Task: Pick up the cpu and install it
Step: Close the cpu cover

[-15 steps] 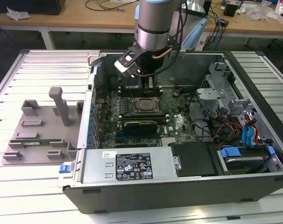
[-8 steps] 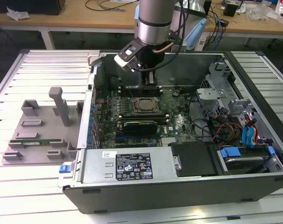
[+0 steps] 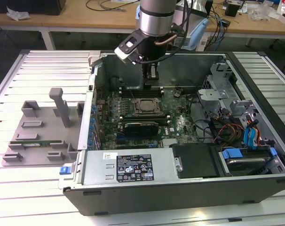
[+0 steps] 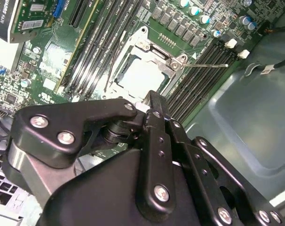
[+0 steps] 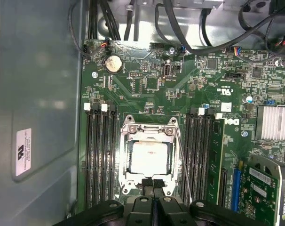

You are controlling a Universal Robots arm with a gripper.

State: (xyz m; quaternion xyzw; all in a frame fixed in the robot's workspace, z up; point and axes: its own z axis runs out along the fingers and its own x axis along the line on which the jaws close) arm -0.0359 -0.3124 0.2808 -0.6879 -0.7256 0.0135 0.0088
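The cpu (image 5: pixel 148 157) is a bright silver square lying flat in the motherboard socket, framed by the metal socket bracket (image 5: pixel 149 126). It also shows in the second wrist view, cpu (image 4: pixel 141 75), and in the exterior view as a dark square, cpu (image 3: pixel 145 106). My gripper (image 3: pixel 151 84) hangs inside the open computer case, just above the socket's far edge. Its two black fingers meet at the socket's rim in the first wrist view, gripper (image 5: pixel 152 182), shut with nothing between them. A thin lever rod (image 5: pixel 184 165) runs along one side of the socket.
Memory slots (image 5: pixel 99 155) flank the socket on both sides. A graphics card (image 3: pixel 141 127) lies in front of the socket. Drive cage and cables (image 3: pixel 236 117) crowd the exterior view's right. Grey tray blocks (image 3: pixel 43 127) stand outside the case on the slatted table.
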